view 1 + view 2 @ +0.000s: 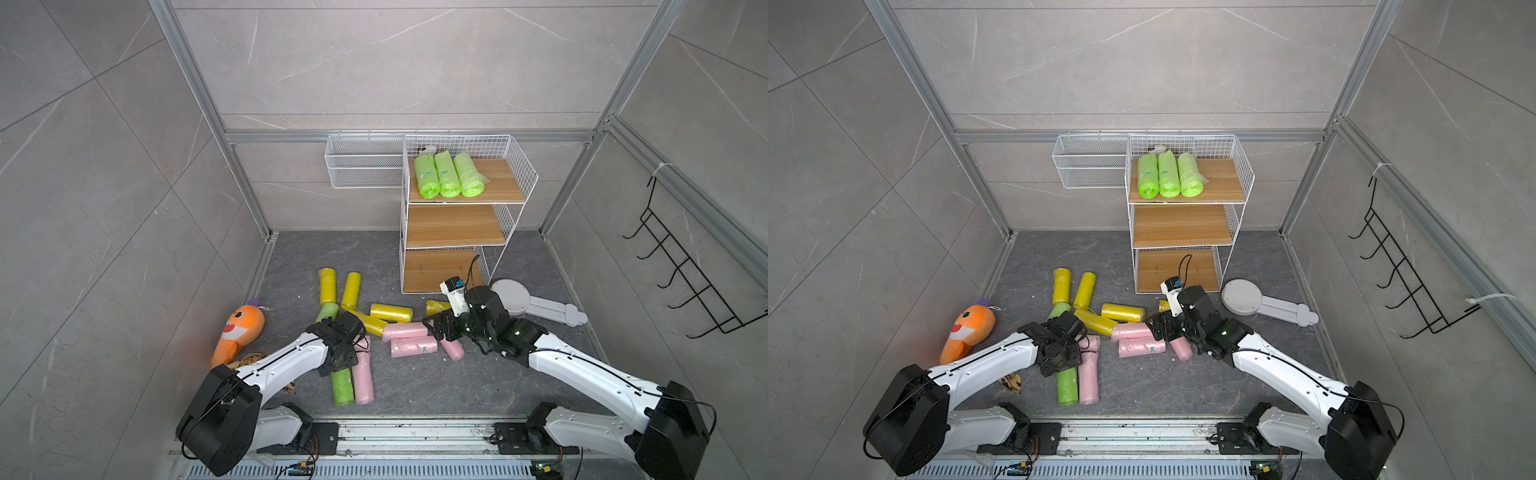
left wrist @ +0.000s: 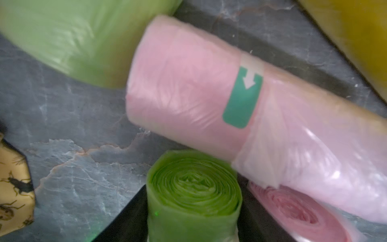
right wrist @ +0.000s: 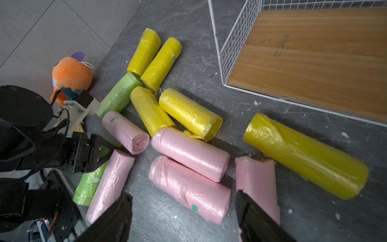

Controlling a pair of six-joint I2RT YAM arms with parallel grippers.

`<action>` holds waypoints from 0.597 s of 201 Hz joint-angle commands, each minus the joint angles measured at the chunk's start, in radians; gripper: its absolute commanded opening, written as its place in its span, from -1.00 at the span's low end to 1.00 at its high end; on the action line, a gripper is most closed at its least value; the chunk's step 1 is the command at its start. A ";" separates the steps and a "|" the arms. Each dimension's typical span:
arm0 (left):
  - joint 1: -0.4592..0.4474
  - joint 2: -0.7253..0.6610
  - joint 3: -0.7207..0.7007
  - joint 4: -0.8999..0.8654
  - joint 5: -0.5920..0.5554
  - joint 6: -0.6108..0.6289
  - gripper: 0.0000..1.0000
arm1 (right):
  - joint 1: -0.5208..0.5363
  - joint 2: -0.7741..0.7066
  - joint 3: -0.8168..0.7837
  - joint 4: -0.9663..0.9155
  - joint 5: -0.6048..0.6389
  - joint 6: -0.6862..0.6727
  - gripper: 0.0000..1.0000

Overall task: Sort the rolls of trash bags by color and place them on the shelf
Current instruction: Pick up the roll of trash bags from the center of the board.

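Observation:
The shelf (image 1: pixel 455 226) stands at the back right, with three lime green rolls (image 1: pixel 448 175) side by side on its top tier. The other rolls of trash bags lie scattered on the dark floor: yellow ones (image 1: pixel 390 312), pink ones (image 1: pixel 414 346) and two green ones (image 1: pixel 328 311). My left gripper (image 2: pixel 193 209) is closing on the end of a lime green roll (image 2: pixel 193 188) that lies beside a pink roll (image 1: pixel 363 378). My right gripper (image 3: pixel 183 194) hangs open over the pink rolls (image 3: pixel 188 188), holding nothing. One of its fingers hides part of another pink roll (image 3: pixel 257 178).
An orange plush toy (image 1: pixel 239 332) lies at the left wall beside a patterned scrap (image 1: pixel 249 359). A low white wire basket (image 1: pixel 363 166) hangs on the back wall and a black hook rack (image 1: pixel 685 274) on the right wall. A white round-headed object (image 1: pixel 515 297) lies right of the shelf.

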 commanded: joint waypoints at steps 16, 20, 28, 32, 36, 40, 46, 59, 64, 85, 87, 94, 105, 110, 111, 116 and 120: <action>0.006 -0.022 -0.015 0.037 -0.009 0.007 0.02 | 0.004 0.010 -0.008 0.017 0.001 0.027 0.63; 0.004 -0.026 -0.015 0.036 -0.013 0.002 -0.01 | 0.004 0.009 -0.007 0.016 0.001 0.029 0.63; 0.003 -0.035 -0.013 0.028 -0.026 -0.005 -0.07 | 0.004 0.007 -0.007 0.014 -0.001 0.033 0.62; 0.002 -0.040 -0.012 0.024 -0.034 -0.012 -0.10 | 0.004 0.004 -0.008 0.014 -0.002 0.035 0.62; 0.003 -0.047 -0.009 0.017 -0.043 -0.018 -0.13 | 0.004 0.001 -0.007 0.011 -0.001 0.035 0.62; 0.000 -0.055 -0.008 0.010 -0.052 -0.025 -0.16 | 0.004 -0.002 -0.007 0.009 0.001 0.037 0.62; -0.003 -0.068 -0.005 -0.001 -0.066 -0.035 -0.21 | 0.003 -0.007 -0.006 0.004 0.004 0.037 0.63; -0.005 -0.106 0.007 -0.031 -0.087 -0.049 -0.30 | 0.003 -0.018 -0.002 -0.006 0.012 0.037 0.62; -0.007 -0.122 0.008 -0.038 -0.090 -0.058 -0.33 | 0.004 -0.022 0.000 -0.009 0.013 0.037 0.63; -0.009 -0.209 0.016 -0.088 -0.093 -0.090 -0.39 | 0.003 -0.031 0.007 -0.017 0.009 0.035 0.63; -0.009 -0.220 0.016 -0.094 -0.093 -0.094 -0.40 | 0.003 -0.032 0.010 -0.017 0.008 0.035 0.63; -0.009 -0.255 0.021 -0.111 -0.094 -0.104 -0.41 | 0.004 -0.034 0.014 -0.017 -0.002 0.034 0.63; -0.009 -0.315 0.040 -0.132 -0.097 -0.121 -0.42 | 0.004 -0.037 0.023 -0.012 -0.023 0.031 0.64; -0.008 -0.340 0.051 -0.136 -0.098 -0.128 -0.42 | 0.003 -0.039 0.025 -0.005 -0.038 0.031 0.64; -0.008 -0.346 0.054 -0.136 -0.099 -0.129 -0.42 | 0.003 -0.039 0.026 -0.003 -0.042 0.031 0.65; -0.009 -0.371 0.069 -0.135 -0.102 -0.136 -0.43 | 0.004 -0.039 0.030 0.008 -0.061 0.031 0.66; -0.009 -0.389 0.082 -0.128 -0.103 -0.142 -0.43 | 0.003 -0.039 0.032 0.018 -0.076 0.034 0.67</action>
